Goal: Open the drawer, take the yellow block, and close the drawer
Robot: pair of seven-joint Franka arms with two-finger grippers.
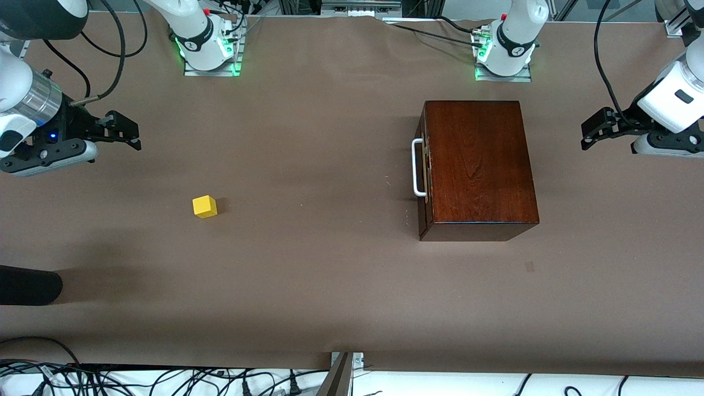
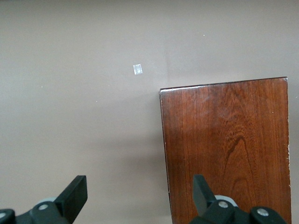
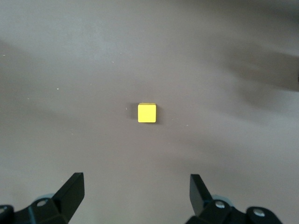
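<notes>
With the drawer (image 1: 422, 168) shut and the yellow block (image 1: 204, 207) lying on the table toward the right arm's end, we hold both the left gripper (image 1: 591, 132) and the right gripper (image 1: 127, 132) open in the air, and judge nothing begun: next the left gripper should take the handle (image 1: 418, 168).

- yellow block (image 1: 204, 207): bright yellow
- drawer (image 1: 422, 168): glossy reddish-brown with wood grain, white handle (image 1: 417, 166)
- tabletop (image 1: 308, 275): plain dull brown
- pincers: black fingers (image 1: 124, 129)
</notes>
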